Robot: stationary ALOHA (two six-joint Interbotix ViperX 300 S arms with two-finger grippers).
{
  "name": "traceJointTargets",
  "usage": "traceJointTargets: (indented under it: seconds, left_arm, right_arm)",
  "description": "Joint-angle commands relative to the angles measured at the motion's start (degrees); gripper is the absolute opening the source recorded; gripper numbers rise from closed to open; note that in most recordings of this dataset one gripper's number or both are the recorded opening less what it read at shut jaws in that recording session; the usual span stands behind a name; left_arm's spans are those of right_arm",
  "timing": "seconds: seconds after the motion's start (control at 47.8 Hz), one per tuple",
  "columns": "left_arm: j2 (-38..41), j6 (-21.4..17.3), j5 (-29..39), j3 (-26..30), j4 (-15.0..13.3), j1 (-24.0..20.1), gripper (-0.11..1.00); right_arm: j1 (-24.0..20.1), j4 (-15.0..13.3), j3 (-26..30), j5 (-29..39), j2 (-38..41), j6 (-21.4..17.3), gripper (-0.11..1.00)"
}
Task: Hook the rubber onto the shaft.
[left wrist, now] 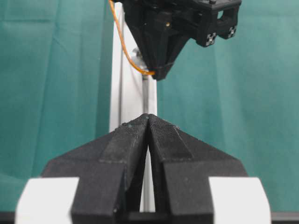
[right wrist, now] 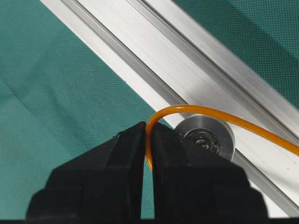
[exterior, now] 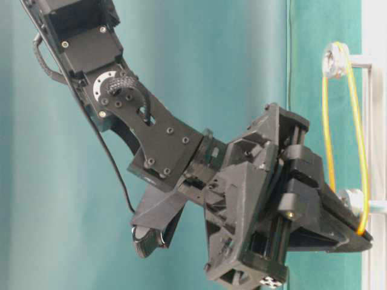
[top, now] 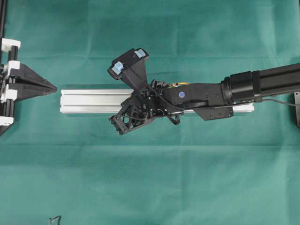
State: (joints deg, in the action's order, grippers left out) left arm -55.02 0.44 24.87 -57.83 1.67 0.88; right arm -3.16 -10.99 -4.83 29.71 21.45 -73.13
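Right gripper (right wrist: 147, 140) at near centre, closed and pinching the orange rubber (right wrist: 187, 111), which curves up out of the fingertips (right wrist: 131, 140) and runs right over a silver pulley (right wrist: 205, 135) set against the aluminium rail (right wrist: 187, 60) crossing diagonally above green cloth (right wrist: 51, 93).

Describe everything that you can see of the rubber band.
The band is a thin, glossy orange loop, stretched taut. In the table-level view it runs around a silver pulley at the top, and its two strands go down to a second pulley near the right gripper. That gripper is shut on the band's lower bend, just beside this pulley. The band lies along the rail. Whether it already sits on the lower pulley cannot be told.
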Motion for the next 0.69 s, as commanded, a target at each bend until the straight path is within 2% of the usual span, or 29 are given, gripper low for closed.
traceJointTargets:
  seconds: [0.0, 0.67]
  left_arm:
    - [0.4, 0.2, -0.3, 1.8, 0.2, 0.1, 0.0]
    - [0.4, 0.2, -0.4, 1.8, 0.2, 0.1, 0.0]
  right_arm:
    - [-0.5, 0.1, 0.3, -0.2, -1.1, -0.1, 0.07]
    - [-1.1, -0.1, -5.1, -0.2, -6.2, 0.0, 0.07]
